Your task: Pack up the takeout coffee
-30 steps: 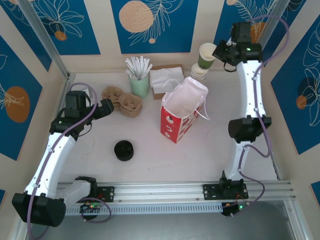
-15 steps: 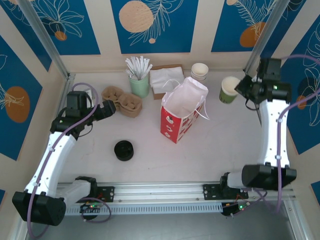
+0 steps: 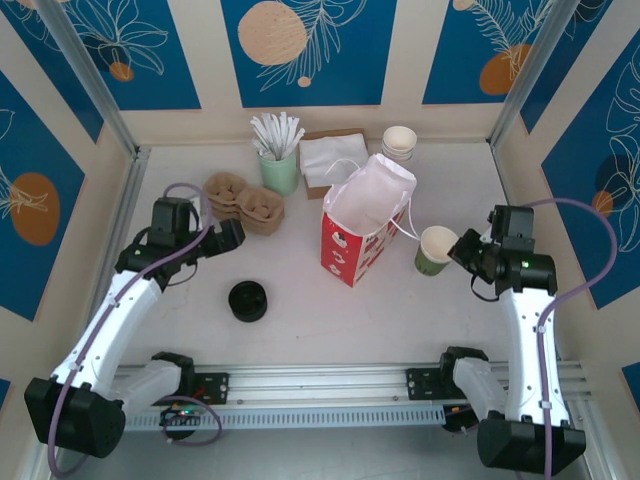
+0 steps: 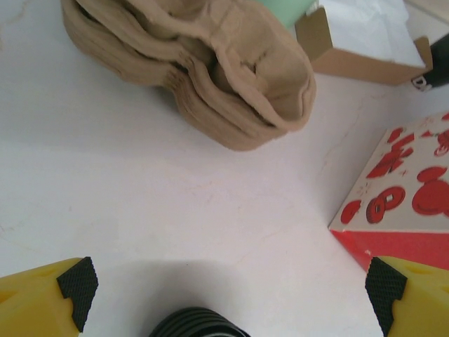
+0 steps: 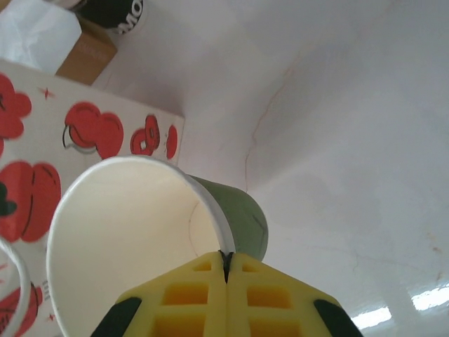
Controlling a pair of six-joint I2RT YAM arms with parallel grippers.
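Paper is all this cup (image 3: pixel 436 248) is made of: thin olive-green sides, a white inside that looks empty, and no lid on it. I judge it very light and easy to crush. The rolled rim is its one stiff part, and without a lid the mouth can go oval under a hard squeeze.

My right gripper (image 3: pixel 462 250) is clenched on it. In the wrist view the yellow fingertips (image 5: pixel 225 263) meet at the rim, pinching the wall of the cup (image 5: pixel 133 232) between them. That hold suits something this light, as long as I go gently. Swing it fast and I think the wall would buckle at the pinch.

The cup hangs tilted just beside the right side of the red-and-white bag (image 3: pixel 365 225), over the bench (image 3: pixel 330 330). I cannot tell whether its base touches.

My left gripper (image 3: pixel 228 238) is spread wide with nothing in it, high over the bench between the brown pulp carriers (image 3: pixel 245 200) and the black lids (image 3: pixel 248 300). The stacked rims of those lids show at the bottom of the left wrist view. The lids look like hard plastic and sit low, so I would take them across their stacked rims rather than from the top.
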